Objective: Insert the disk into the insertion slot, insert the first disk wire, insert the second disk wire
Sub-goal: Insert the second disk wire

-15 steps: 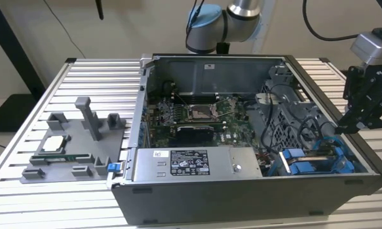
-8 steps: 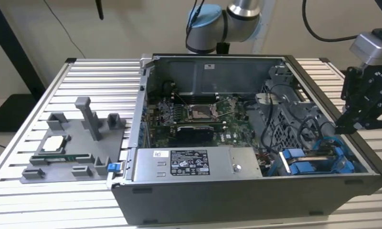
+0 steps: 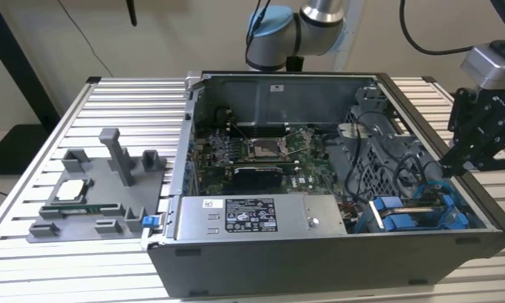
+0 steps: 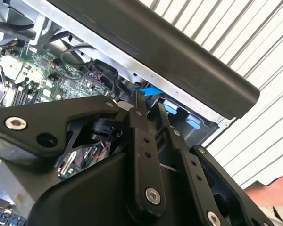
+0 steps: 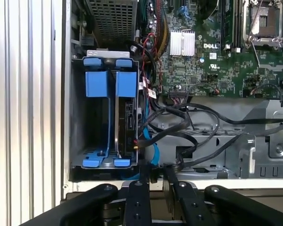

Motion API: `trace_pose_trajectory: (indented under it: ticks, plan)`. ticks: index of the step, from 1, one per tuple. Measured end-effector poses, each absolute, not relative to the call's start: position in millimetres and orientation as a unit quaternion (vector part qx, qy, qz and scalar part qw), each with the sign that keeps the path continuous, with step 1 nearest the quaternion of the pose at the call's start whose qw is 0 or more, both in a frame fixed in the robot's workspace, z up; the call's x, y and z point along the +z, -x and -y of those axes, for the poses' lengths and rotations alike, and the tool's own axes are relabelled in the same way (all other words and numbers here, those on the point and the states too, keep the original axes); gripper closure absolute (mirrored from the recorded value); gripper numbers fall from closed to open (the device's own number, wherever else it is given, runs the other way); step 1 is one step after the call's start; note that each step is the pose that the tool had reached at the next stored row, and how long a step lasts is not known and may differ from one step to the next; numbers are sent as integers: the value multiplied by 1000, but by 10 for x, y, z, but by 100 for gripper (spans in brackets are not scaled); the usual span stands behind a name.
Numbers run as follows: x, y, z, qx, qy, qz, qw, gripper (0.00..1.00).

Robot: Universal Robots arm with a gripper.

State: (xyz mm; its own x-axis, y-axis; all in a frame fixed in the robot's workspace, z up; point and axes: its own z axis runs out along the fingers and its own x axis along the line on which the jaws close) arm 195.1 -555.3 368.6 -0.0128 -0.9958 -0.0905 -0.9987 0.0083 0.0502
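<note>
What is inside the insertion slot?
The disk stands on edge in the insertion slot, on the motherboard side, label face hidden; the neighbouring blue carrier looks empty.

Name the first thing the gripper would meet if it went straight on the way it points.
Probably the cables beside the insertion slot, just inside the case wall; the gripper sits close over that rim, so depth is uncertain.
</note>
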Motion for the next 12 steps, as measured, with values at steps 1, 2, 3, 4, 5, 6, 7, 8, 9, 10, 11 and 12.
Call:
trace_pose_trajectory:
  ticks: [1, 2, 3, 4, 5, 6, 7, 8, 9, 10, 11, 12]
  plan:
    - [3684, -1950, 5556, 50, 702, -710, 15, 0]
    - [3683, -1950, 5562, 50, 702, -710, 14, 0]
    - [3681, -1950, 5570, 51, 702, -710, 14, 0]
    - [3679, -1950, 5578, 51, 702, -710, 14, 0]
    - [3677, -1950, 5585, 51, 702, -710, 13, 0]
    - [3675, -1950, 5589, 52, 702, -711, 13, 0]
    - [3670, -1950, 5589, 52, 701, -711, 13, 0]
    - [3667, -1950, 5589, 52, 701, -711, 13, 0]
    - [3664, -1950, 5589, 52, 701, -711, 13, 0]
    - [3662, -1950, 5590, 52, 701, -712, 13, 0]
    - [3661, -1949, 5590, 52, 700, -712, 13, 0]
    - [3660, -1949, 5590, 52, 700, -712, 13, 0]
